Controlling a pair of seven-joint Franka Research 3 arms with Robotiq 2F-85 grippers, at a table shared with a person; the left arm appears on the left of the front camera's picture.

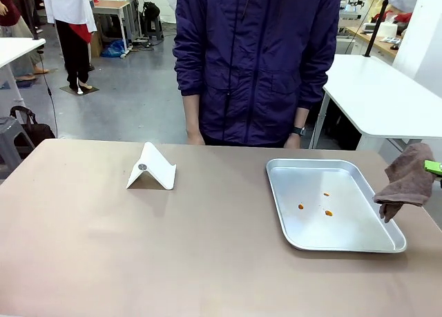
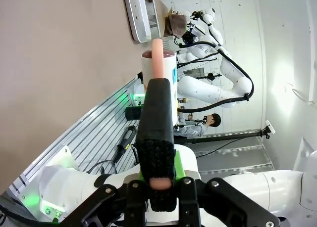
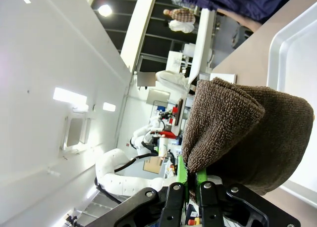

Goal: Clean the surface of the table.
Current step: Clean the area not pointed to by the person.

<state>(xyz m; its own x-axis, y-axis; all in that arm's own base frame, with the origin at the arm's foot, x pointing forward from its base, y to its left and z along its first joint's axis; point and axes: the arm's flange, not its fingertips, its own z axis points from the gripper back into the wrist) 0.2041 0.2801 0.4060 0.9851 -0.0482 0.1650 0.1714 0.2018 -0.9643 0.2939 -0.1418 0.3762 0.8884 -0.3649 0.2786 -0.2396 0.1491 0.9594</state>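
Table (image 1: 83, 248) — tan, wide, under the tray (image 1: 311, 162); wiping apparently not begun. Right hand (image 3: 187, 187) shut on a brown cloth (image 1: 407, 182) beside the tray, left hand (image 2: 161, 182) shut on a black-sleeved stick (image 2: 156, 113). Next, likely: lower cloth flat into the tray — then sweep.

**A:** whats the room like back there?

**B:** grey floor (image 1: 138, 103), a white-topped table (image 1: 387, 99) on the right, second table (image 1: 14, 51) far left. grey stool (image 1: 7, 136) with a dark bag (image 1: 33, 129) next to it. white ceiling (image 3: 39, 153), bright light panels (image 3: 69, 96).
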